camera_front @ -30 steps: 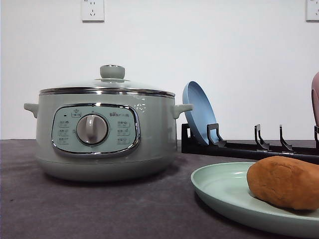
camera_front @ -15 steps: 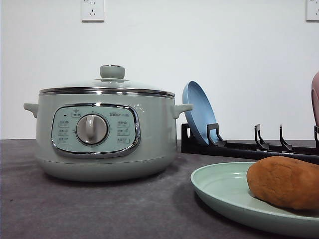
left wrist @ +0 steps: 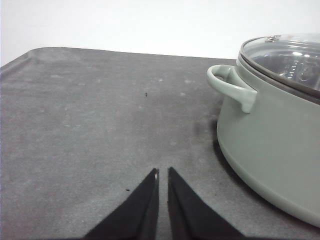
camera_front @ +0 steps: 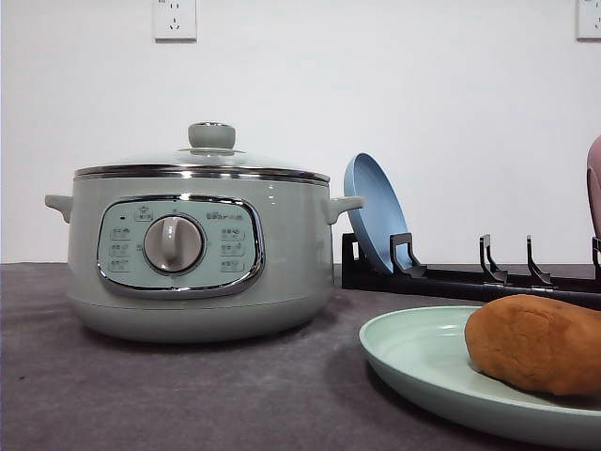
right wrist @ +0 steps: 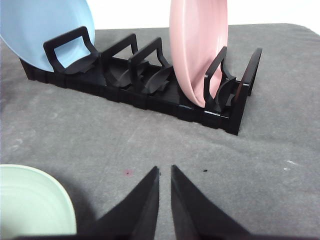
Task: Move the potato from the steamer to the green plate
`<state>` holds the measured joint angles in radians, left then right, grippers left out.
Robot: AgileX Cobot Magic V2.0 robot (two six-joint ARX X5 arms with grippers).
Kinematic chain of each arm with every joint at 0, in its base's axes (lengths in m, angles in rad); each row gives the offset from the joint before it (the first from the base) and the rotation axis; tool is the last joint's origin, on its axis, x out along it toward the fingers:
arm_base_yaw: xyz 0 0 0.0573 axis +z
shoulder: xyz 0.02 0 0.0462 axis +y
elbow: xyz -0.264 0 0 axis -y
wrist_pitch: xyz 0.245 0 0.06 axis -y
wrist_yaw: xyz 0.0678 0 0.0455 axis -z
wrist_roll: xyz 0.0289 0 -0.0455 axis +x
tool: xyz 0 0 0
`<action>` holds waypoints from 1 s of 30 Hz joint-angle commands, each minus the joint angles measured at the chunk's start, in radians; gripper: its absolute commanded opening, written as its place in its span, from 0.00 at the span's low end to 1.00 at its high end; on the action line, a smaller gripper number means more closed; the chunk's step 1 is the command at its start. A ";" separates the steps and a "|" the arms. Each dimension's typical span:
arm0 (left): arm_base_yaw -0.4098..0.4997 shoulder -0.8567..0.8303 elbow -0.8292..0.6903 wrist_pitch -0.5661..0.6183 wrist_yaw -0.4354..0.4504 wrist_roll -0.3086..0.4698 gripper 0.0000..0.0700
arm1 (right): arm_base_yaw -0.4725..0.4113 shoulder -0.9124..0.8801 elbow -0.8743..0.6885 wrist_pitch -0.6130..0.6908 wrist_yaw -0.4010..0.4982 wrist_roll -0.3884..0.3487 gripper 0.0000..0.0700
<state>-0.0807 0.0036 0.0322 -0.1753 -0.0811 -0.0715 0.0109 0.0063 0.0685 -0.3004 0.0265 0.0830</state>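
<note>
Front view: potato (camera_front: 535, 343) lies on green plate (camera_front: 413, 352); wrist views: lidded steamer (camera_front: 197, 254) just beside narrowed left pincer (left wrist: 162, 172); right pincer (right wrist: 165, 170) narrowed over bare worktop (right wrist: 280, 150).

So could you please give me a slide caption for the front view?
Potato resting on the green plate, with the lidded steamer behind and a blue plate standing in the rack.

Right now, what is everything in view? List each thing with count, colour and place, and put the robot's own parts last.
steamer: one, sage green, lid on, left on the table.
potato: one, orange-brown, lying on the green plate.
green plate: one, mint, front right.
blue plate: one, standing in the rack's left end.
pink plate: one, standing near the rack's right end.
dish rack: one, black, behind the green plate.
table: one, dark grey.
wall sockets: two, white.
left gripper: black, nearly shut, empty.
right gripper: black, nearly shut, empty.
</note>
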 commanded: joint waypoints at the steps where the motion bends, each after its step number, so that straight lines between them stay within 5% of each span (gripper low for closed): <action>1: 0.000 0.000 -0.020 0.015 -0.005 0.002 0.04 | -0.002 -0.003 -0.006 0.021 0.001 -0.006 0.05; 30: 0.000 0.000 -0.020 0.015 -0.005 0.002 0.04 | -0.002 -0.003 -0.057 0.206 0.000 -0.006 0.05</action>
<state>-0.0807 0.0036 0.0322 -0.1751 -0.0813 -0.0715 0.0109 0.0063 0.0158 -0.1043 0.0261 0.0822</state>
